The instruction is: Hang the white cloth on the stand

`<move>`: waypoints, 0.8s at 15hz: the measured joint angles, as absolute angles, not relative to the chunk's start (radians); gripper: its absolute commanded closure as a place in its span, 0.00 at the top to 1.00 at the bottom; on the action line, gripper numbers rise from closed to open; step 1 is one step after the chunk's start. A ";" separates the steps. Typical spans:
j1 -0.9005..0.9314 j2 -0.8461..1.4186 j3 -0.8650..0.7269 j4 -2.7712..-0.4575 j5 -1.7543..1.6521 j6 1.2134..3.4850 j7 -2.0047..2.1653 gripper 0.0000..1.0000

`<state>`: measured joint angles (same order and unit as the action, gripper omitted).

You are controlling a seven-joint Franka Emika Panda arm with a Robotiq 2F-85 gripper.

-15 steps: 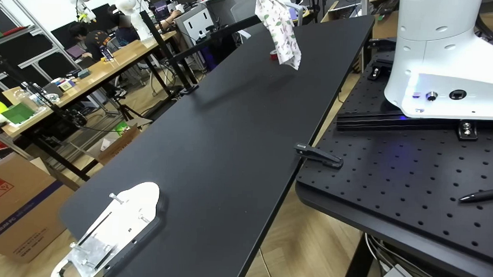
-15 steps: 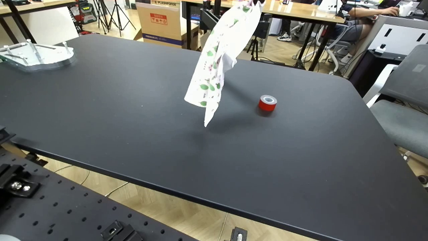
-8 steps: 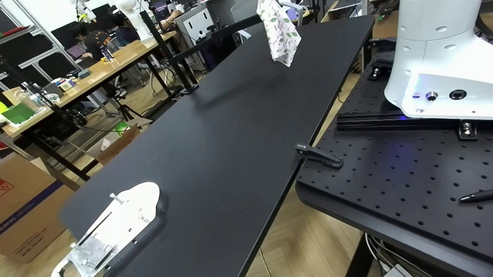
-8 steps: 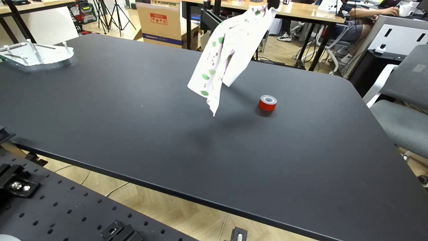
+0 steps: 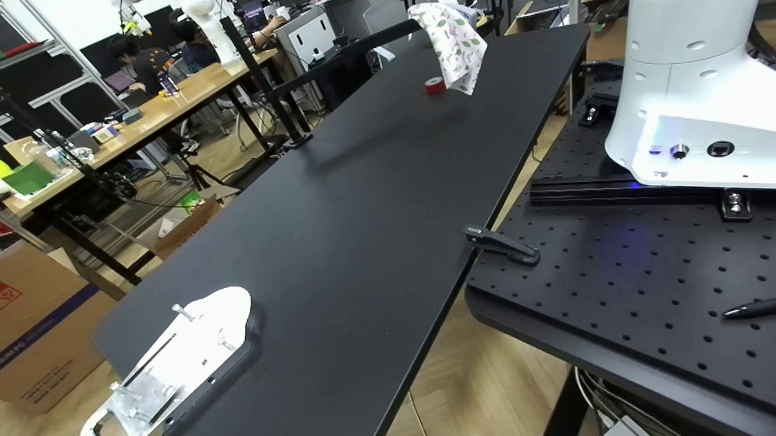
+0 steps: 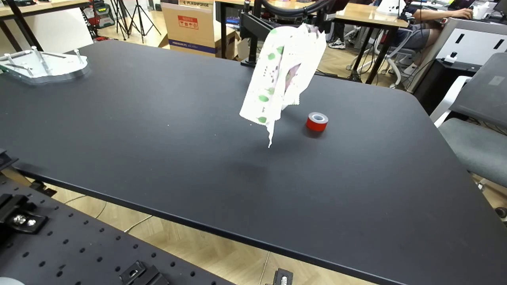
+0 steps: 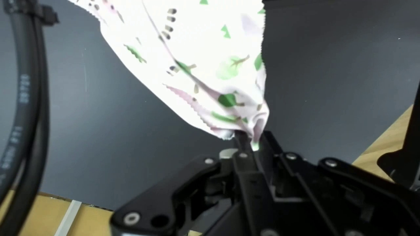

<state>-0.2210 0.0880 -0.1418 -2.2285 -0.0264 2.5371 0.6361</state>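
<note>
The gripper (image 7: 256,139) pinches a bunched end of the white cloth (image 7: 210,65), which hangs down from it over the dark table (image 6: 356,190). A red tape roll (image 6: 317,122) sits on the table. In an exterior view, there's lots of room up to the near edge. The black stand (image 5: 273,95) is at the far edge.

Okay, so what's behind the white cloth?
In an exterior view, the black stand vanishes at the edge of the white cloth, and the table shows around its lower part. What lies directly behind is covered; I can't tell where the stand ends.
</note>
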 measured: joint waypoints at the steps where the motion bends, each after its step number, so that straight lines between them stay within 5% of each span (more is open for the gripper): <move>1: -0.213 0.100 -0.142 -2.219 -0.019 2.537 0.632 0.55; 7: -0.170 0.100 -0.147 -2.174 -0.026 2.529 0.633 0.95; 12: -0.154 0.046 -0.153 -2.156 -0.070 2.514 0.639 1.00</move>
<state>-0.1536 0.0462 -0.1528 -2.1561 -0.0700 2.5136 0.6390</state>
